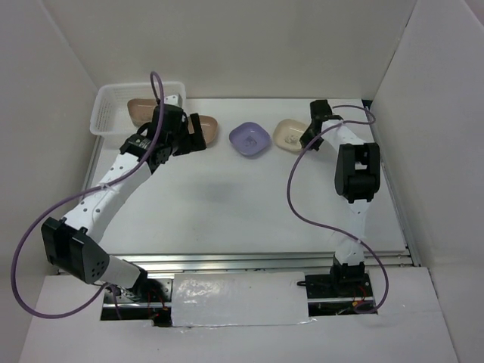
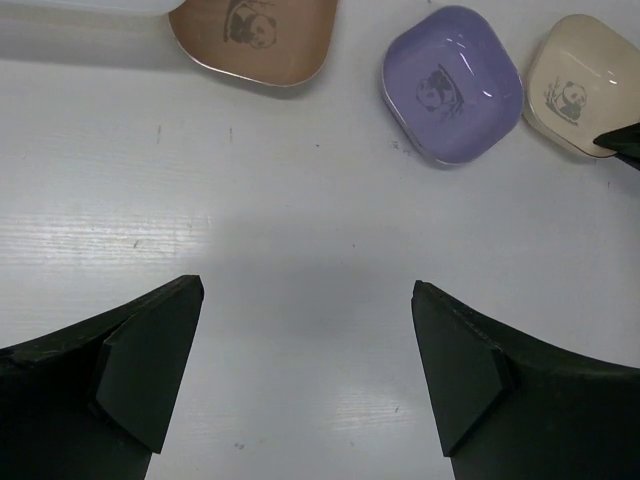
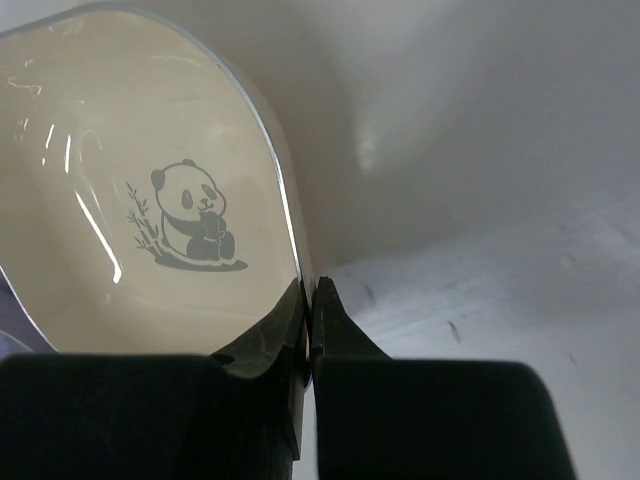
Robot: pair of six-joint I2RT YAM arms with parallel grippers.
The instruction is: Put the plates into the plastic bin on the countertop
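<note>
The white lattice plastic bin (image 1: 106, 113) stands at the far left and holds a brown plate (image 1: 141, 110). On the countertop (image 1: 227, 197) to its right lie a second brown plate (image 1: 208, 128), a purple plate (image 1: 250, 139) and a cream plate (image 1: 287, 134). My left gripper (image 1: 193, 136) is open and empty above the countertop, just short of the second brown plate (image 2: 255, 40); the left wrist view also shows the purple plate (image 2: 452, 85) and cream plate (image 2: 580, 85). My right gripper (image 3: 310, 295) is shut on the right rim of the cream panda plate (image 3: 150, 200).
White walls close in the back, left and right sides. A metal rail (image 1: 257, 261) runs along the front edge. Purple cables loop beside both arms. The bin's rim (image 2: 80, 10) shows at the top left of the left wrist view.
</note>
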